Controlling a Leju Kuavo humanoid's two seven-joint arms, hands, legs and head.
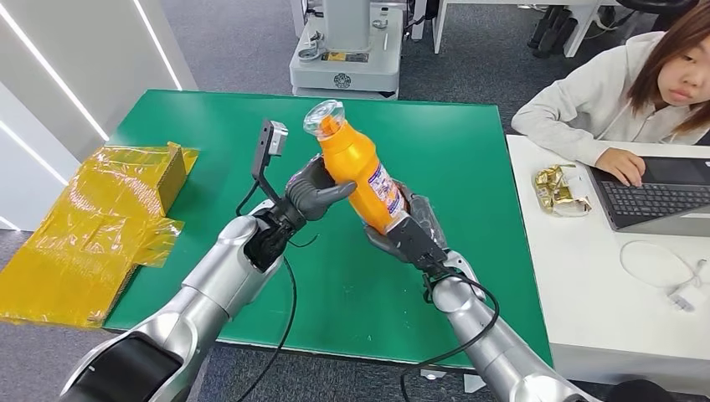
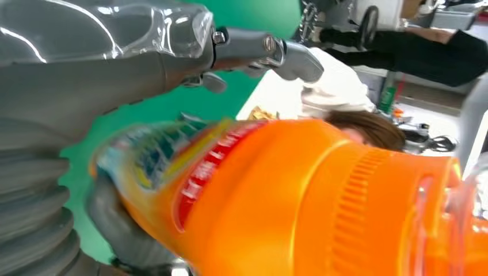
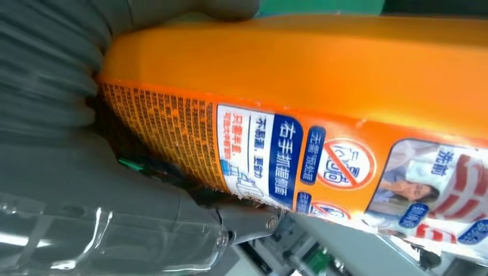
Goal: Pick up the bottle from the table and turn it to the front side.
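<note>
Your right hand [image 1: 410, 230] gripped the base of the orange plastic bottle [image 1: 360, 167], its long axis tilted cap-leftward, while your left hand [image 1: 316, 191] was open beside its body.

A green table [image 1: 469, 151] stands on grey carpet [image 1: 234, 42]. Left of the hands, crumpled yellow plastic wrap [image 1: 92, 226] hangs over the table's edge. To their right a white desk [image 1: 611, 318] touches the table; a person [image 1: 619, 84] sits there at a laptop [image 1: 661, 197]. Beyond stands a white machine base [image 1: 345, 50].
</note>
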